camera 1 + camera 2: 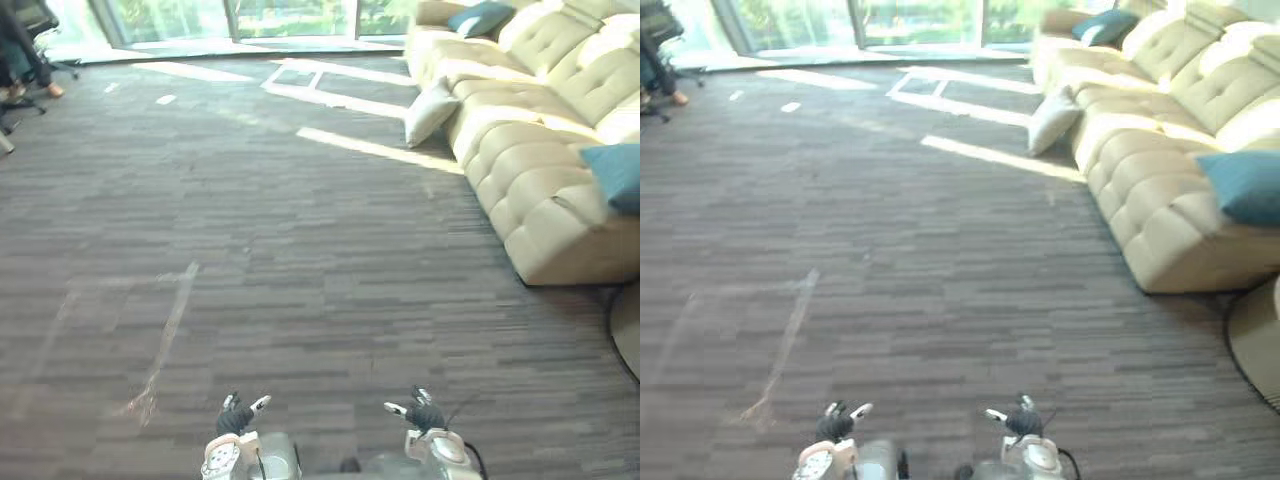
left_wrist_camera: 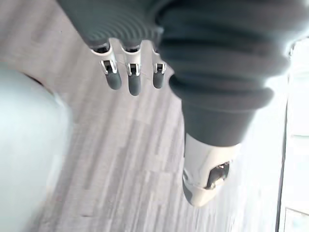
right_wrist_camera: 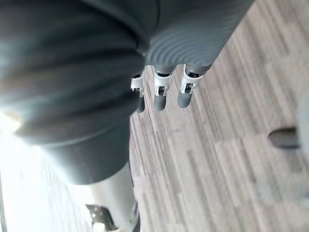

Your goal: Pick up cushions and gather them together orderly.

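A cream cushion stands on the carpet, leaning against the front of the long cream sofa. One teal cushion lies on the sofa's far end, and another teal cushion rests on its near end at the right edge. My left hand and right hand hang low at the bottom of the view, far from every cushion. In the left wrist view the fingers are straight with only carpet past them. The right wrist view shows straight fingers too, holding nothing.
Grey striped carpet stretches between me and the sofa. A person on an office chair sits at the far left by the windows. The rim of a round beige object shows at the right edge near the sofa's end.
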### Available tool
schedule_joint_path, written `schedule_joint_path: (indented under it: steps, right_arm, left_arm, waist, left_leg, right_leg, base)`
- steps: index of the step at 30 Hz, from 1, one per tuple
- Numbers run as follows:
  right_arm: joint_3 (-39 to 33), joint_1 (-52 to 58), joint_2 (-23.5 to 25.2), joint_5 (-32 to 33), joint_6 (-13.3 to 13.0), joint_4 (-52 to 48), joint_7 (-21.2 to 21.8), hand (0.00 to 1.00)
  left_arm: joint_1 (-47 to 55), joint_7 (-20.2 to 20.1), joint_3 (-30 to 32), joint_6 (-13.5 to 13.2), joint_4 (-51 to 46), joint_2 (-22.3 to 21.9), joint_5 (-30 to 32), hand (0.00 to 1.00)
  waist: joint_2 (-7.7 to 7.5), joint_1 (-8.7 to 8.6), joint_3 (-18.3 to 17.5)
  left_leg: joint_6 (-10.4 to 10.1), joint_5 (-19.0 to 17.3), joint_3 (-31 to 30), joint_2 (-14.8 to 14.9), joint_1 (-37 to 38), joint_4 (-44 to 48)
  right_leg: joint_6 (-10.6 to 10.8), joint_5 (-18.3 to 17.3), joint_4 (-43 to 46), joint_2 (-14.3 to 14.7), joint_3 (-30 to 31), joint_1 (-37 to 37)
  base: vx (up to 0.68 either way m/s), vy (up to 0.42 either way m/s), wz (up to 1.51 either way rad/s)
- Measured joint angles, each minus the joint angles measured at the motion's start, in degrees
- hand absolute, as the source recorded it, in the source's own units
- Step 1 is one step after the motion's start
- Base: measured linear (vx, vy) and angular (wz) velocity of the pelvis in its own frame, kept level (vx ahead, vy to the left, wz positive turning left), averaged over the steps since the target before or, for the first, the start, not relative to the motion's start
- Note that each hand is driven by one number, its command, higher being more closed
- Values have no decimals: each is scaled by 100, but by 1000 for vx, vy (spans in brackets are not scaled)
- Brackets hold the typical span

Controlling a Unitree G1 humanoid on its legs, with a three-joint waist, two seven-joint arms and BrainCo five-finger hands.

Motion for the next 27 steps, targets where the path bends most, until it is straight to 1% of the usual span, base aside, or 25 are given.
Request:
schedule_joint_path:
  steps: [1,3,4,5,6,7,8,9,10,11,12,13,14,15,16,17,19,20,21,22,23,24,25,26,27]
  right_arm:
    - [65,24,6,0,18,31,-6,0]
    - [86,24,-22,-3,24,90,-29,0]
    - [89,20,-67,-3,23,107,-39,0]
    - [121,17,-75,-4,21,222,-57,0]
    - [188,30,-30,-11,30,311,-58,0]
    - [219,93,6,-14,21,278,-49,0]
    - [251,152,35,-16,14,247,-49,0]
    - [252,241,91,-19,12,248,-51,0]
    - [230,304,72,-21,-9,213,-50,0]
    - [222,298,67,-23,-63,169,-32,0]
    - [191,328,53,-27,-101,4,-29,0]
    - [195,373,15,-28,-122,-116,-27,0]
    - [193,434,-9,-27,-145,-252,-27,0]
    - [179,481,-12,-26,-221,-467,-29,0]
    - [171,483,-17,-25,-243,-501,-29,0]
    - [119,474,-63,-24,-252,-564,-27,0]
    - [-45,473,-99,-21,-234,-564,-28,0]
    - [-55,472,-115,-22,-231,-554,-40,0]
    - [-53,467,-131,-23,-227,-546,-40,0]
    - [-39,451,-210,-24,-182,-518,-39,0]
    - [-35,444,-240,-25,-165,-503,-36,0]
    - [-51,406,-309,-29,-136,-482,-30,0]
    - [-56,391,-339,-31,-132,-493,-25,0]
    - [-51,348,-380,-29,-127,-495,-21,0]
    - [-48,315,-409,-29,-115,-489,-21,0]
  left_arm:
    - [50,5,-1,-32,1,-3,0,0]
    - [193,39,24,-87,-100,-58,-50,0]
    - [216,47,24,-93,-146,-78,-70,0]
    - [225,41,20,-108,-201,-105,-140,0]
    - [231,38,-13,-122,-216,-21,-112,0]
    - [244,32,-11,-121,-215,88,-89,0]
    - [241,42,-1,-90,-169,120,-85,0]
    - [234,44,-14,-74,-160,159,-56,0]
    - [203,46,-42,-55,-112,185,-34,0]
    - [148,48,-69,-24,-22,231,17,0]
    - [108,60,-73,9,121,238,76,0]
    - [72,72,-89,55,200,210,110,0]
    - [74,79,-134,69,225,176,117,0]
    - [61,77,-183,58,253,179,120,0]
    - [42,76,-189,54,277,184,122,0]
    - [-52,78,-195,59,393,196,121,0]
    - [-72,71,-282,66,438,178,120,0]
    - [-75,57,-297,62,439,142,120,0]
    - [-73,53,-296,59,439,129,120,0]
    - [-29,47,-296,61,445,75,119,0]
    - [-13,46,-294,60,451,45,119,0]
    - [-9,35,-291,62,534,-73,124,0]
    - [-12,25,-287,63,547,-122,131,0]
    - [-47,15,-210,67,552,-152,136,0]
    - [-90,13,-149,76,548,-173,133,0]
  waist:
    - [11,7,5]
    - [39,72,-15]
    - [98,143,-52]
    - [9,275,-127]
    - [-152,288,-261]
    - [-337,249,-335]
    - [-426,248,-370]
    - [-476,239,-383]
    - [-503,204,-373]
    - [-515,169,-282]
    - [-480,122,-248]
    - [-443,86,-245]
    - [-369,35,-231]
    - [-332,-86,-245]
    - [-337,-101,-238]
    - [-342,-117,-180]
    - [-329,-154,-175]
    - [-330,-174,-175]
    - [-329,-177,-173]
    - [-281,-226,-185]
    - [-253,-252,-202]
    - [-82,-294,-345]
    - [0,-327,-361]
    - [98,-337,-316]
    - [164,-332,-282]
  left_leg:
    - [-15,47,38,-103,-234,-808]
    - [-210,570,-79,-302,-392,-2671]
    - [-263,766,-97,-304,-461,-3161]
    - [-54,1383,-13,-328,-486,-2991]
    - [149,1488,129,-453,-459,-2911]
    - [417,1417,323,-577,-340,-2906]
    - [536,1215,420,-683,-126,-2867]
    - [576,999,429,-793,124,-2887]
    - [586,769,415,-881,381,-2926]
    - [577,526,399,-1003,807,-2976]
    - [554,346,376,-1090,1282,-3087]
    - [570,234,368,-1114,1654,-3238]
    - [584,130,336,-1122,2135,-3526]
    - [620,-12,183,-1119,2541,-3800]
    - [629,-33,144,-1116,2631,-3841]
    - [636,-131,23,-1115,2958,-3997]
    - [599,-238,-139,-1096,3471,-4313]
    - [543,-324,-249,-1089,3761,-4497]
    - [513,-379,-301,-1082,3871,-4541]
    - [447,-566,-546,-1005,4183,-4499]
    - [447,-575,-628,-950,4233,-4442]
    - [449,-550,-903,-708,4057,-3944]
    - [382,-492,-982,-629,3862,-3379]
    - [92,-239,-1010,-543,3462,-2399]
    - [-109,134,-1032,-481,3132,-1555]
  right_leg:
    - [73,-173,-60,-88,149,178]
    - [174,-540,-86,-232,470,474]
    - [224,-677,-115,-241,631,568]
    - [260,-845,-152,-392,852,753]
    - [262,-837,-48,-556,960,777]
    - [424,-736,440,-745,974,609]
    - [777,-532,1317,-820,1018,322]
    - [1206,-236,2174,-846,1067,27]
    - [1690,220,3093,-850,1124,-308]
    - [2079,702,4429,-851,1072,-817]
    - [1994,672,5382,-885,866,-1279]
    - [1802,552,5770,-880,658,-1603]
    - [1491,261,5900,-841,324,-2067]
    - [1327,-45,5515,-761,-96,-2691]
    - [1284,-99,5343,-751,-191,-2830]
    - [1153,-208,4613,-735,-463,-3142]
    - [1006,76,2896,-709,-854,-3319]
    - [865,395,1965,-669,-933,-3374]
    - [816,510,1703,-647,-920,-3396]
    - [450,1161,1729,-537,-776,-3406]
    - [347,1337,1843,-518,-766,-3389]
    - [267,860,2345,-517,-966,-3461]
    - [227,574,2506,-491,-1097,-3400]
    - [185,334,2512,-395,-1138,-3196]
    - [159,245,2379,-327,-1131,-2989]
  base:
    - [562,167,-66]
    - [667,265,-74]
    - [675,349,-96]
    - [723,356,-91]
    - [752,343,-75]
    - [924,380,-45]
    - [754,333,-27]
    - [733,349,-16]
    - [525,266,-3]
    - [618,286,3]
    - [592,252,6]
    - [592,202,12]
    - [675,171,33]
    - [562,131,40]
    - [682,79,55]
    - [500,17,54]
    - [786,-19,71]
    - [946,-96,65]
    - [812,-113,80]
    - [674,-123,60]
    - [850,-210,77]
    - [825,-229,55]
    - [972,-293,53]
    - [624,-198,23]
    - [765,-207,-1]
